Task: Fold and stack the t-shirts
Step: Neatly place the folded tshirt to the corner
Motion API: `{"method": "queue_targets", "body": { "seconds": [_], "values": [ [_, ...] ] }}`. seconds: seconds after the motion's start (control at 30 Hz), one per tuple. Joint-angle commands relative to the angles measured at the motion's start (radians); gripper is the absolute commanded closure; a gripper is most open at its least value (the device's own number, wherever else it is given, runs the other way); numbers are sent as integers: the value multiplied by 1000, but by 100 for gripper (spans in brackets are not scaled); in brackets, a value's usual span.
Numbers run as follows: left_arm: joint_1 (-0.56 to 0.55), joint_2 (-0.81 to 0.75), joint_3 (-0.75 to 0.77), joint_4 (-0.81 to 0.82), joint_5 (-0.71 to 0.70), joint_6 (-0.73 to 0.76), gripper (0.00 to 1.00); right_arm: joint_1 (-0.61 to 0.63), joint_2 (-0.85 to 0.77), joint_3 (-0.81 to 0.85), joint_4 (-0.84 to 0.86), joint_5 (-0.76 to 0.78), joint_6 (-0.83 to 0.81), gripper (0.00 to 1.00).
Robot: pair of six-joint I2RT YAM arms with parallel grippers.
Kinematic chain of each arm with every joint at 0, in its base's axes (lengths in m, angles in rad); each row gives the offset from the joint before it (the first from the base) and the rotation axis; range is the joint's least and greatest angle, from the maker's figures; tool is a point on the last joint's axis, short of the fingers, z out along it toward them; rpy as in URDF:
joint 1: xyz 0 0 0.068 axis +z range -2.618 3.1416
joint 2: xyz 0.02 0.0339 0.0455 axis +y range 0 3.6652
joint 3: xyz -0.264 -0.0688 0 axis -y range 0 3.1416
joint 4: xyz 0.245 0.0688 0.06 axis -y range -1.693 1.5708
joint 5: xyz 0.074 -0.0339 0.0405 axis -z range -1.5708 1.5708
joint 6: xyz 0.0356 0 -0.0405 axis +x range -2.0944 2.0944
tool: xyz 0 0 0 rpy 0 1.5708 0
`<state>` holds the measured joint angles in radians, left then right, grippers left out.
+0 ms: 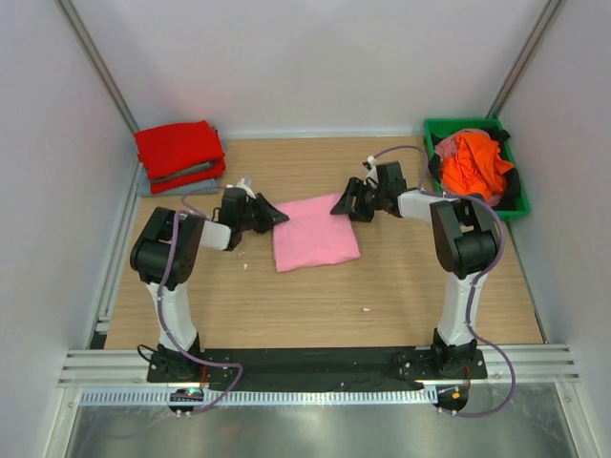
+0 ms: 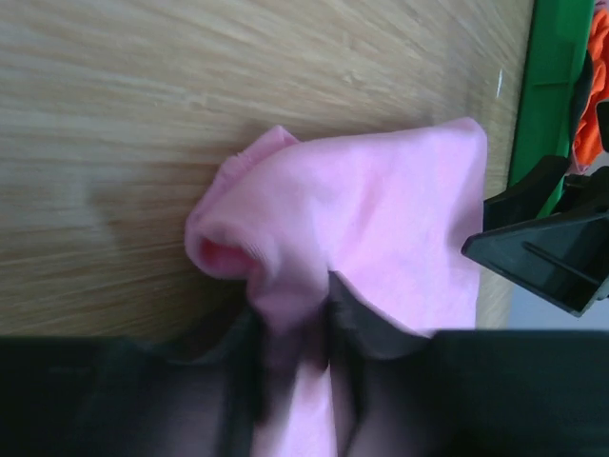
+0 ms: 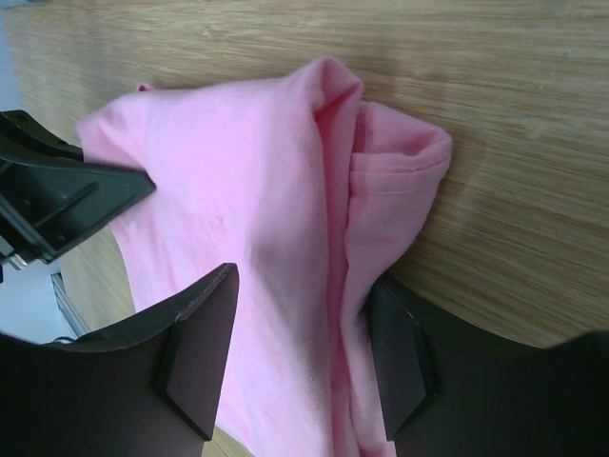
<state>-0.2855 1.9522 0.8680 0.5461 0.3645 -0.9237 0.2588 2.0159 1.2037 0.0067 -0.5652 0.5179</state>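
The light pink t-shirt [image 1: 313, 234] lies folded in the middle of the table. My left gripper [image 1: 272, 215] is shut on its far left corner; in the left wrist view the fabric [image 2: 381, 209] bunches up between the closed fingers of the left gripper [image 2: 300, 324]. My right gripper [image 1: 346, 203] is at the far right corner, open, its fingers [image 3: 200, 352] standing either side of a fold of the pink shirt [image 3: 257, 190] without squeezing it. The red t-shirt [image 1: 179, 148] lies folded on the grey-blue one [image 1: 158, 183] at the back left. The orange t-shirt [image 1: 477, 160] lies crumpled in the bin.
The green plastic bin [image 1: 516, 205] stands at the back right, with dark and pinkish cloth around the orange shirt. White walls close in the table on three sides. The left gripper shows in the right wrist view [image 3: 57, 200], the right gripper in the left wrist view [image 2: 547, 243].
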Motion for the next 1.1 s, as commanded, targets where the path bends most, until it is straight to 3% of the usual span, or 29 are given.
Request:
{"method": "queue_targets", "body": {
  "seconds": [0.0,0.1,0.13,0.23,0.3,0.37,0.43,0.57,0.7,0.8,0.93,1.07],
  "values": [
    [-27,30,-14,-40,36,0,86,8,29,-18,-11,13,10,38],
    [-26,5,-1,-46,72,8,100,7,6,-23,-17,25,-2,35],
    [-26,-4,12,-69,76,17,100,5,-8,-24,-27,36,-10,32],
    [-26,-73,78,-222,65,78,100,5,-98,-32,-167,178,-44,11],
    [-26,-132,123,-332,42,126,100,7,-173,-50,-230,374,-44,5],
    [-24,-163,195,-472,25,184,100,7,-305,-104,-284,473,-23,0],
    [-14,-196,242,-576,19,212,100,7,-396,-201,-281,519,32,0],
    [35,-144,467,-845,65,334,100,57,-685,-432,-150,418,134,0],
    [51,-72,743,-1137,-28,460,100,253,-831,-585,-57,482,154,0],
    [62,-38,880,-1251,-99,540,100,348,-852,-694,62,485,191,0],
    [107,33,1096,-1394,-82,546,100,375,-842,-817,200,499,191,0],
    [152,106,1290,-1486,-58,554,100,388,-869,-837,246,490,169,0]
  ]
}}
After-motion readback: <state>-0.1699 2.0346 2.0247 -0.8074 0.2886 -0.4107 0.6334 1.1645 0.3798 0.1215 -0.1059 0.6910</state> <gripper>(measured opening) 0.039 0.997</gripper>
